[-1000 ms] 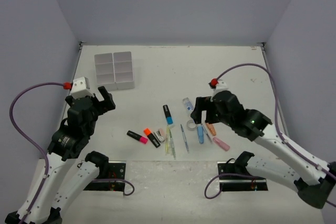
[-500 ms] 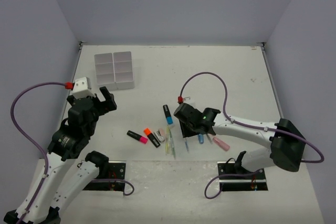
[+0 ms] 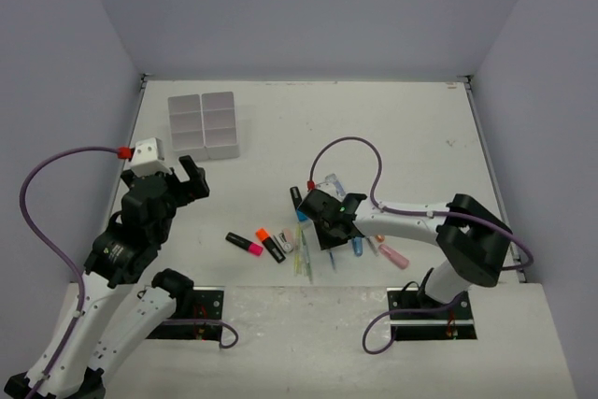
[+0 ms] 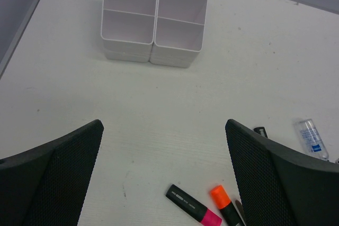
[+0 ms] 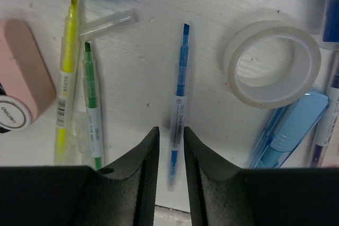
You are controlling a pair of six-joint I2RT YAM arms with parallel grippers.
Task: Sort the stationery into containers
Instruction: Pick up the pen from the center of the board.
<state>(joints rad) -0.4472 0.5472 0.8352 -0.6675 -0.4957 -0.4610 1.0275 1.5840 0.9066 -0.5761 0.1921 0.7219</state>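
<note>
My right gripper (image 5: 170, 133) (image 3: 329, 224) is down on the table over the stationery, its jaws drawn in narrow on either side of a thin blue pen (image 5: 180, 99). A sliver of table still shows between the pen and the left finger. A clear tape ring (image 5: 231, 62) lies just right of it, with yellow (image 5: 66, 88) and green (image 5: 91, 109) pens to the left. My left gripper (image 4: 163, 130) (image 3: 182, 175) hangs open and empty above the table. The white six-compartment tray (image 3: 203, 125) (image 4: 154, 30) stands at the back left.
Pink-ended (image 3: 244, 244) and orange-ended (image 3: 271, 244) highlighters lie left of the right gripper. A pink eraser (image 3: 393, 256) and a light-blue tube (image 5: 286, 125) lie to its right. A small clear bottle (image 3: 332, 181) sits behind. The near table edge runs just below the stationery.
My right arm swung left and down from the tape ring onto the blue pen, and its jaws went from wide open to a narrow gap. The left arm stayed still.
</note>
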